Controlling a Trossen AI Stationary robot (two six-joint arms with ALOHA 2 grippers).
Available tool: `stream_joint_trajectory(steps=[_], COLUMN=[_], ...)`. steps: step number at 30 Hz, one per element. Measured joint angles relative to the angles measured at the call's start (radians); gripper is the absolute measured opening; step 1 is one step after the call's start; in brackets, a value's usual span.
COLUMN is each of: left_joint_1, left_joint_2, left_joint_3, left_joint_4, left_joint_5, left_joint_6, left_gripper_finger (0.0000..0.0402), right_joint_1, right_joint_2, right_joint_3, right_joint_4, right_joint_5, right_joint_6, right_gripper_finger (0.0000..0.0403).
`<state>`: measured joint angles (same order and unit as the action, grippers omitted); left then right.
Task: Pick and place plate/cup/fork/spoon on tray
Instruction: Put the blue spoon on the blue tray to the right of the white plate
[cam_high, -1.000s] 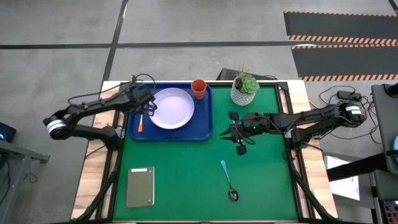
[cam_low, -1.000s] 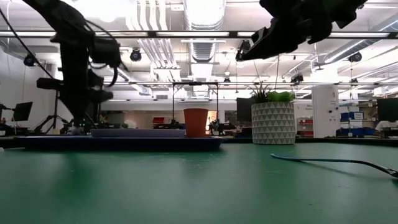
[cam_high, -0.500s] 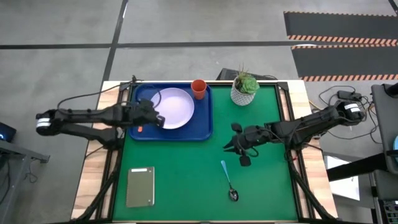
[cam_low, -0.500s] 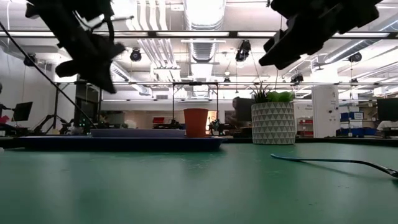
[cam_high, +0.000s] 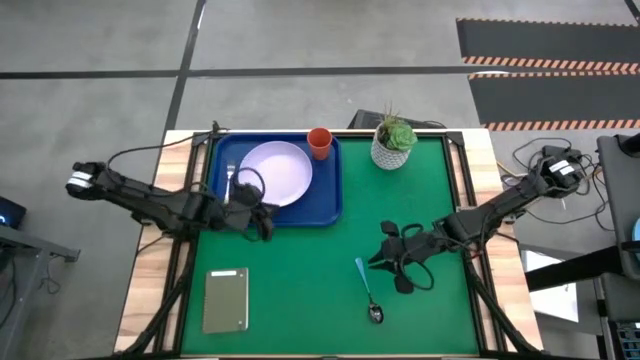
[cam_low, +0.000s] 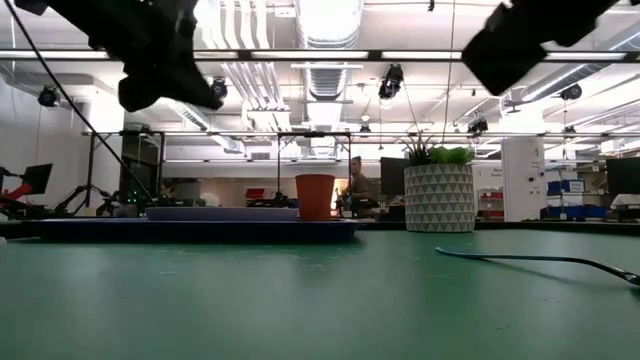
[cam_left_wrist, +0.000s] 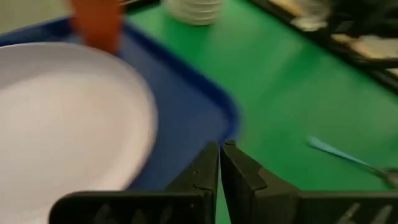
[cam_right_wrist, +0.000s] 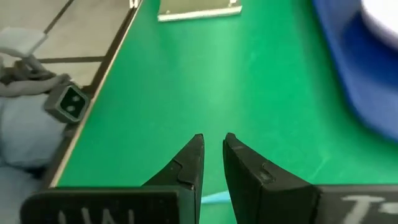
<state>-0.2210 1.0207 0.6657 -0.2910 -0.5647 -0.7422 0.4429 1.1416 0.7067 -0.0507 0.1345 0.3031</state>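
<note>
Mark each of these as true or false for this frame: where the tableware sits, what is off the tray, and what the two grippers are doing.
1. The plate lies on the tray. True.
2. The spoon is on the tray. False: it lies on the green mat, right of the tray, near the right gripper.
3. The cup stands in the tray's far corner, beside the plate. True.
4. The left gripper holds the fork. False: its fingers are shut on nothing, and the fork lies on the tray left of the plate.
5. The potted plant stands on the tray. False: it stands on the mat beside the tray.
</note>
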Motion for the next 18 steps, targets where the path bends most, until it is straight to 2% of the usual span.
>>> stream_joint_trajectory(steps=[4, 10, 18], left_joint_1=[-0.088, -0.178, -0.193], left_joint_2=[0.044, 0.116, 0.155], left_joint_3=[-0.007, -0.007, -0.004], left_joint_4=[0.119, 0.192, 0.204], left_joint_5=[0.005, 0.006, 0.009], left_joint_6=[0.045, 0.05, 0.052], left_gripper_finger=[0.0, 0.0, 0.0], right_joint_1=[0.061, 0.151, 0.221], right_joint_2=[0.0, 0.013, 0.151], right_joint_3=[0.009, 0.043, 0.173], right_joint_4=[-0.054, -0.156, -0.251], right_joint_5=[0.032, 0.092, 0.101], right_joint_6=[0.128, 0.311, 0.38], right_gripper_finger=[0.0049, 0.0042, 0.0036])
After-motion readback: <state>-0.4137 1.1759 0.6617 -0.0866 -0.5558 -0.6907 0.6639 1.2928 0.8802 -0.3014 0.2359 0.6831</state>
